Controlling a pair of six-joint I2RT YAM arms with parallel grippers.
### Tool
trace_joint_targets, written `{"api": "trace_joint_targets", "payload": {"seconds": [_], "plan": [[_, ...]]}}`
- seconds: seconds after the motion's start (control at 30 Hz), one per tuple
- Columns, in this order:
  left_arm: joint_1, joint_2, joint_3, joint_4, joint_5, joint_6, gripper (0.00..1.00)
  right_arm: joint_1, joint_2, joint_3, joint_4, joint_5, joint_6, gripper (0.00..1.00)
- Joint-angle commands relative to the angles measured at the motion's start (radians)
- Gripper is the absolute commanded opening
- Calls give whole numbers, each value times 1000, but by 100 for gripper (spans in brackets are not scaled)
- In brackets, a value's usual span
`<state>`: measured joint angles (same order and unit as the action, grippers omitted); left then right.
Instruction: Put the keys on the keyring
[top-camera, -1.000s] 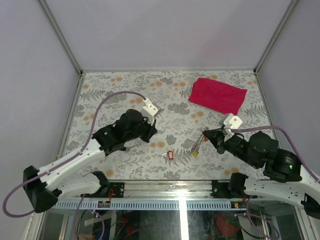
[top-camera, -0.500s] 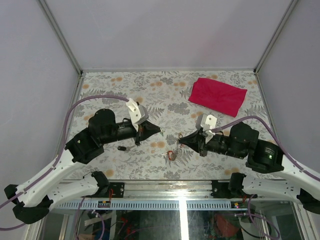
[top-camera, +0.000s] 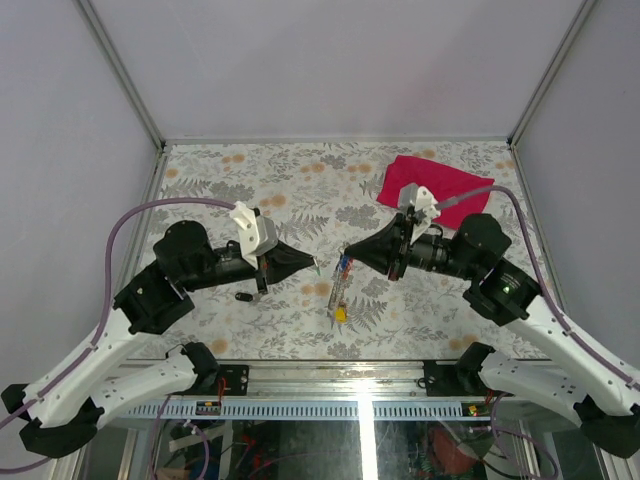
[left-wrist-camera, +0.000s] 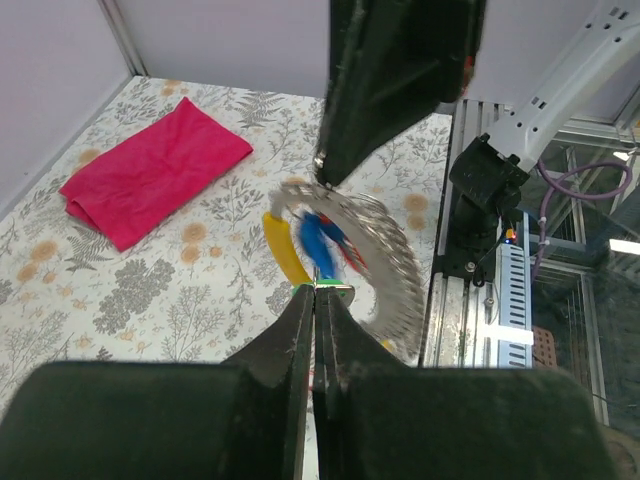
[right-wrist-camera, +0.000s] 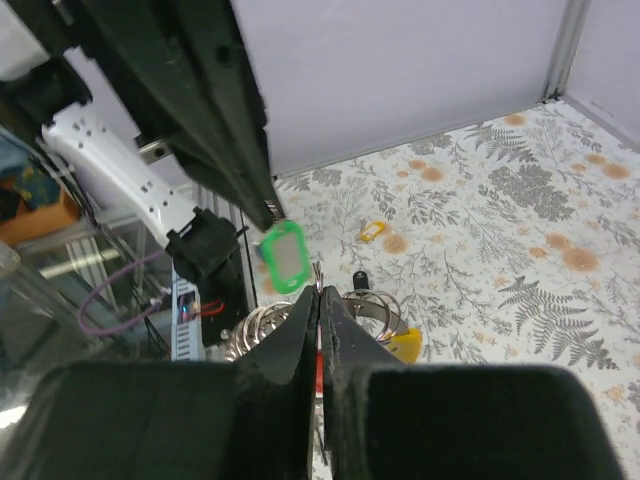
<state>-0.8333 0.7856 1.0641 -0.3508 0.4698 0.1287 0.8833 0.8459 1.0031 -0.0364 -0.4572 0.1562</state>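
Silvery keyring (left-wrist-camera: 385, 250), bundled with yellow and blue tags, dangles above the desk (top-camera: 250, 170) from the right claw (top-camera: 347, 256), which is clenched on it. The left claw (top-camera: 313, 266) is pinched tight on a green-tagged key (right-wrist-camera: 284, 256). Both arms reach inward, high and nearly level, their tips almost meeting.

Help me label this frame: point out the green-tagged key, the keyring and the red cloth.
green-tagged key (right-wrist-camera: 284, 256), right wrist view, middle of its green tag.
keyring (left-wrist-camera: 400, 265), left wrist view, on the silvery ring coils.
red cloth (left-wrist-camera: 150, 170), left wrist view, centre of the fabric.
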Motion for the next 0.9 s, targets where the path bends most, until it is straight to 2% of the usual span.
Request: {"api": "trace_joint_targets", "payload": {"seconds": [0.0,0.13,0.23,0.53,0.87], "plan": [[61,-14,4,77,81,4,0,-153,13,-39,326,-330,220,0],[112,7,9,114,159,-3,0,-167,51,-61,500,-431,332,0],[113,20,13,150,193,-3,0,-167,68,-72,561,-433,375,0],[114,33,22,209,280,-19,0,-167,92,-46,516,-366,375,0],[114,19,28,207,287,-32,0,-159,114,-18,474,-380,378,0]]}}
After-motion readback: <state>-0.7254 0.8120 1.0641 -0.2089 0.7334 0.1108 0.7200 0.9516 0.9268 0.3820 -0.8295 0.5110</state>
